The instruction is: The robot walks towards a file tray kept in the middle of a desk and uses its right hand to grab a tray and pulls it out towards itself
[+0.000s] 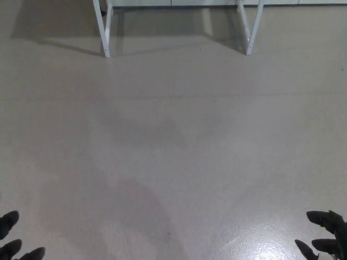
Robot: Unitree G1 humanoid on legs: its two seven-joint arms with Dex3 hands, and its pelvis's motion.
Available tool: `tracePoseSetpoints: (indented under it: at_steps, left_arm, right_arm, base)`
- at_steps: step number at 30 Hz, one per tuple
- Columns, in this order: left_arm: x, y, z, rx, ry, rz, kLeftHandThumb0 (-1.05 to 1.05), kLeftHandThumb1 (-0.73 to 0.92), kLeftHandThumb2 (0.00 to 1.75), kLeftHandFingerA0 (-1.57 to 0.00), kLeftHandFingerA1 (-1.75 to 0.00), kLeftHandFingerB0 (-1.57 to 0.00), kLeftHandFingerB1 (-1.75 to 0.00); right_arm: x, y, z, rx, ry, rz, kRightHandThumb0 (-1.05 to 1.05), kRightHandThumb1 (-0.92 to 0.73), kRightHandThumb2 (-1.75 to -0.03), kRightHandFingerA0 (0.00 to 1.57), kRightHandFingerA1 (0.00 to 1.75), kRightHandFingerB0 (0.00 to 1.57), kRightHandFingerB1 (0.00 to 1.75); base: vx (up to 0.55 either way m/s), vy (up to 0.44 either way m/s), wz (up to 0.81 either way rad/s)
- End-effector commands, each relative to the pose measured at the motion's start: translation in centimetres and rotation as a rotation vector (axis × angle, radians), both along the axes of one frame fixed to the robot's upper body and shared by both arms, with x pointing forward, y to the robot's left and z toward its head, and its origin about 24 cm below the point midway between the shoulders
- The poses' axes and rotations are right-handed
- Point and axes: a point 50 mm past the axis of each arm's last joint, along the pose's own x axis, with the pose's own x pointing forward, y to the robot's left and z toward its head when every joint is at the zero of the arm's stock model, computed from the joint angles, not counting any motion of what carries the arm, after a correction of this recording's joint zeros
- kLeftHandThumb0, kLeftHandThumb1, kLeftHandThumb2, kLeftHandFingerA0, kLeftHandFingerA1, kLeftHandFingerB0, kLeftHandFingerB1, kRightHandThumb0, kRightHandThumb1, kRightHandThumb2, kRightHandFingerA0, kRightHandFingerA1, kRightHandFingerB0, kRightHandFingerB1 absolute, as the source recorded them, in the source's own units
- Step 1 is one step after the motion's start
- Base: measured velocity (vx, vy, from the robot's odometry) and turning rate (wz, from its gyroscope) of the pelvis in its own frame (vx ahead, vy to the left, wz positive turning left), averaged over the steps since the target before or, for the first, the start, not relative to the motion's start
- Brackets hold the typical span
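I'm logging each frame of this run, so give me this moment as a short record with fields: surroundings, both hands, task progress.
view: head camera, looking down at floor
ahead: white desk legs at top edge
file tray: not in view
left hand: bottom left corner, fingers apart, holding nothing
right hand: bottom right corner, fingers apart, holding nothing
task progress: desk some way off, tray not yet grabbed

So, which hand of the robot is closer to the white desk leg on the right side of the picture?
Right. The right hand is at the bottom right corner, below and to the right of that white desk leg. The left hand is at the bottom left corner, much farther across the floor.
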Motion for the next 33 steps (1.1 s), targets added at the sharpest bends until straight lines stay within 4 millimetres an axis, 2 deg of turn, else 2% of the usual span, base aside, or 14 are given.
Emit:
tracePoseSetpoints:
  at_steps: [1, 7, 8, 10, 11, 12, 13, 14, 17, 18, 23, 25, 26, 33]
  left_arm:
    - [-1.2, 0.5, -0.2, -0.019, 0.044, 0.006, -0.05, 0.59, 0.59, -0.06, -0.34, -0.02, -0.24]
    - [-2.3, 0.6, -0.5, 0.019, 0.082, -0.014, -0.07, 0.58, 0.60, -0.07, -0.32, -0.04, -0.23]
    - [-2.8, 0.6, -0.7, 0.008, 0.093, -0.016, -0.11, 0.52, 0.71, -0.06, -0.34, -0.05, -0.17]
    - [-3.5, 0.5, -1.0, 0.013, 0.103, -0.016, -0.11, 0.53, 0.68, -0.07, -0.37, -0.06, -0.17]
    - [-3.6, 0.6, -1.1, 0.013, 0.106, -0.017, -0.08, 0.57, 0.59, -0.06, -0.35, -0.03, -0.24]
    - [-3.8, 0.6, -1.2, 0.011, 0.111, -0.018, -0.08, 0.57, 0.59, -0.06, -0.35, -0.03, -0.24]
    - [-4.0, 0.7, -1.4, 0.018, 0.119, -0.019, -0.10, 0.58, 0.57, -0.07, -0.36, -0.03, -0.27]
    - [-4.0, 0.7, -1.4, 0.023, 0.115, -0.020, -0.12, 0.52, 0.65, -0.06, -0.39, -0.07, -0.18]
    - [-4.5, 0.8, -1.5, 0.026, 0.120, -0.030, -0.12, 0.52, 0.66, -0.06, -0.40, -0.06, -0.18]
    - [-4.5, 0.8, -1.5, 0.027, 0.124, -0.038, -0.12, 0.53, 0.66, -0.05, -0.39, -0.07, -0.17]
    - [-5.0, 0.8, -1.5, 0.049, 0.146, -0.056, -0.14, 0.54, 0.66, -0.07, -0.38, -0.06, -0.18]
    - [-4.9, 0.7, -1.5, 0.049, 0.146, -0.055, -0.14, 0.54, 0.66, -0.07, -0.38, -0.06, -0.18]
    - [-4.9, 0.7, -1.5, 0.049, 0.145, -0.057, -0.15, 0.53, 0.66, -0.06, -0.39, -0.06, -0.19]
    - [-5.0, 0.7, -1.6, 0.060, 0.153, -0.072, -0.16, 0.53, 0.65, -0.06, -0.39, -0.07, -0.18]
  right_arm:
    - [-0.7, -0.1, -0.2, -0.027, -0.021, 0.015, -0.44, -0.44, -0.72, 0.46, 0.54, 0.33, 0.48]
    - [-1.9, 0.0, -0.8, -0.020, 0.006, 0.015, -0.42, -0.45, -0.71, 0.45, 0.51, 0.33, 0.47]
    - [-2.4, 0.0, -1.0, -0.017, 0.015, 0.015, -0.35, -0.55, -0.56, 0.51, 0.42, 0.37, 0.39]
    - [-3.3, 0.0, -1.4, -0.018, 0.030, 0.019, -0.37, -0.56, -0.57, 0.49, 0.43, 0.36, 0.39]
    - [-3.5, 0.0, -1.5, -0.022, 0.034, 0.019, -0.44, -0.45, -0.72, 0.45, 0.52, 0.32, 0.47]
    - [-3.7, 0.0, -1.6, -0.027, 0.040, 0.020, -0.44, -0.45, -0.72, 0.45, 0.52, 0.32, 0.47]
    - [-4.0, 0.0, -1.7, -0.021, 0.045, 0.021, -0.37, -0.56, -0.57, 0.49, 0.43, 0.36, 0.39]
    - [-4.0, 0.0, -1.7, -0.023, 0.046, 0.021, -0.37, -0.56, -0.57, 0.49, 0.43, 0.36, 0.38]
    - [-4.3, 0.1, -2.0, -0.017, 0.054, 0.018, -0.37, -0.56, -0.57, 0.50, 0.44, 0.36, 0.39]
    - [-4.3, 0.1, -2.0, -0.021, 0.055, 0.020, -0.44, -0.45, -0.72, 0.44, 0.52, 0.31, 0.47]
    - [-4.6, 0.3, -2.2, -0.019, 0.052, 0.027, -0.47, -0.43, -0.74, 0.45, 0.55, 0.31, 0.49]
    - [-4.6, 0.3, -2.2, -0.019, 0.055, 0.027, -0.45, -0.44, -0.73, 0.44, 0.54, 0.30, 0.48]
    - [-4.6, 0.3, -2.2, -0.020, 0.057, 0.026, -0.38, -0.55, -0.57, 0.49, 0.45, 0.36, 0.39]
    - [-4.7, 0.4, -2.3, -0.028, 0.066, 0.037, -0.40, -0.55, -0.57, 0.47, 0.46, 0.36, 0.39]
  base:
    - [0.00, 0.000, 0.00]
    - [0.00, 0.000, 0.00]
    - [0.00, 0.000, 0.00]
    - [0.00, 0.000, 0.00]
    - [0.00, 0.000, 0.00]
    - [0.00, 0.000, 0.00]
    - [0.00, 0.000, 0.00]
    - [0.00, 0.000, 0.00]
    - [0.00, 0.000, 0.00]
    - [0.00, 0.000, 0.00]
    - [0.00, 0.000, 0.00]
    - [0.17, -0.040, -0.06]
    - [0.00, -0.007, 0.23]
    - [0.01, 0.008, 0.09]
